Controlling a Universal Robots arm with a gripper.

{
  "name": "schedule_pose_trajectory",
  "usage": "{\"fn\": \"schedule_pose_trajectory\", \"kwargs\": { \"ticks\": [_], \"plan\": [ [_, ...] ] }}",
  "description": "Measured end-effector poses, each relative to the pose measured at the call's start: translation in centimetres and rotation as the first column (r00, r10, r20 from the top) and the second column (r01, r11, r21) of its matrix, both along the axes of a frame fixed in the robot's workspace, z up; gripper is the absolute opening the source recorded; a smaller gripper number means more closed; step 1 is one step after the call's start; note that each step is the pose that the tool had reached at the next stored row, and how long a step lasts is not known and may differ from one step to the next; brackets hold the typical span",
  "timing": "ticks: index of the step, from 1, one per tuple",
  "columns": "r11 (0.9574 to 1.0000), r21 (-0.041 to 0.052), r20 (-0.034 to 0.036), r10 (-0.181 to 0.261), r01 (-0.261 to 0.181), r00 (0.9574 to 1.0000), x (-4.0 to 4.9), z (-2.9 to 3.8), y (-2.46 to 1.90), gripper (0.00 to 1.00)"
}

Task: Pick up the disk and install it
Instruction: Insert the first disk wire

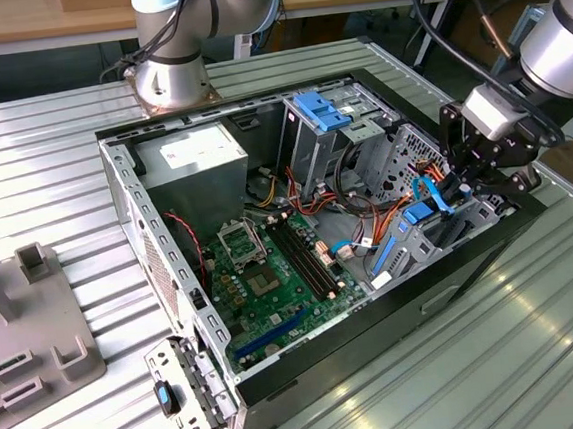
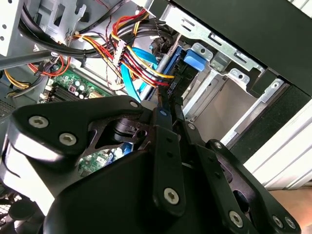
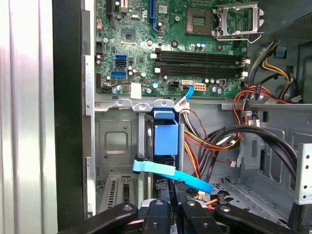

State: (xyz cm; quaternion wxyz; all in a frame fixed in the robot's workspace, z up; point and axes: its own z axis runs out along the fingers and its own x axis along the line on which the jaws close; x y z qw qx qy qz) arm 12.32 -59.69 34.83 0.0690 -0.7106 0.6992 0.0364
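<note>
The disk (image 1: 420,225) stands on edge in the drive bay at the end of the open computer case (image 1: 135,203) on the exterior view's right. One of its blue rails (image 3: 165,137) faces the first wrist camera, and the same blue shows in the second wrist view (image 2: 194,60). My gripper (image 1: 477,186) hangs over that bay. Its black fingers (image 3: 187,212) reach down beside the rail, drawn close together on the disk's upper edge (image 2: 171,90). A flat light-blue cable (image 3: 171,173) crosses just in front of the fingertips.
Red, yellow and black wire bundles (image 2: 131,53) crowd the bay beside the fingers. The green motherboard (image 1: 271,266) fills the case floor, with a grey power supply box (image 1: 196,157) and a blue latch (image 1: 319,109) further back. A grey fixture (image 1: 25,318) lies on the table.
</note>
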Motion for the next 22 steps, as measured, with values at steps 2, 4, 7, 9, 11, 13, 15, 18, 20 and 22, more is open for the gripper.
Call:
{"fn": "schedule_pose_trajectory", "kwargs": {
  "ticks": [2,4,7,9,11,13,15,18,20,22],
  "plan": [
    [1.0,-0.0002,0.0,-0.009,0.009,1.0,0.0,0.01,0.04,0.16],
    [0.9998,-0.0001,0.0,-0.02,0.02,0.9998,-0.06,0.01,0.13,0.16],
    [0.9998,0.0001,0.0,-0.022,0.022,0.9998,-0.15,0.01,0.33,0.16],
    [0.9997,0.0002,0.0,-0.022,0.022,0.9997,-0.16,0.01,0.44,0.16],
    [0.9997,0.0002,0.0,-0.022,0.022,0.9997,-0.16,0.01,0.51,0.16],
    [0.9997,0.0001,0.0,-0.022,0.022,0.9997,-0.16,-0.05,0.51,0.16],
    [0.9998,0.0001,0.0,-0.022,0.022,0.9998,-0.05,-0.19,0.51,0.16],
    [0.9997,0.0,0.0,-0.022,0.022,0.9997,-0.05,-0.21,0.51,0.16],
    [0.9997,-0.0001,0.0,-0.022,0.022,0.9997,-0.05,-0.3,0.51,0.16],
    [0.9997,0.0003,0.0,-0.022,0.022,0.9997,-0.05,-0.38,0.51,0.16]
  ]
}}
